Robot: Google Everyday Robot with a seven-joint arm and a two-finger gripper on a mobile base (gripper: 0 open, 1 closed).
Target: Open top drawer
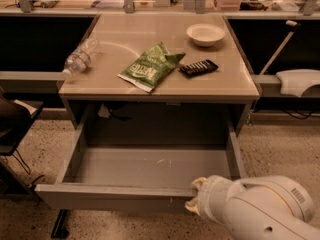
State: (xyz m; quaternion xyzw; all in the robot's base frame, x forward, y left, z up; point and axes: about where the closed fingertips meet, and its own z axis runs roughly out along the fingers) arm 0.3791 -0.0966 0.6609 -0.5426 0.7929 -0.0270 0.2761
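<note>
The robot's claw [195, 197] sits at the top edge of the top drawer [110, 198], at the right end of its grey front panel, with the pale rounded arm [265, 211] behind it filling the lower right corner. The claw touches the panel's rim; whether it is open or clamped cannot be told. The drawer stands pulled well out from under the worktop [150, 34], low in the middle of the scene, its shallow grey tray bare but for a few pale scuffs.

On the tan worktop, from left to right, lie a clear water bottle [80, 59] on its side at the left edge, a green snack bag [150, 66] near the middle, a black ridged bar [198, 67] just beside the bag, and a white bowl [205, 34] upright towards the back right. A dark cable [117, 115] hangs in the recess beneath.

A dark chair [12, 121] stands at the far left on the speckled floor [280, 149], and a white moulded part [300, 81] rests on the ledge at right.

Count: one bottle, one bag, one bar, one bowl, one open drawer.
</note>
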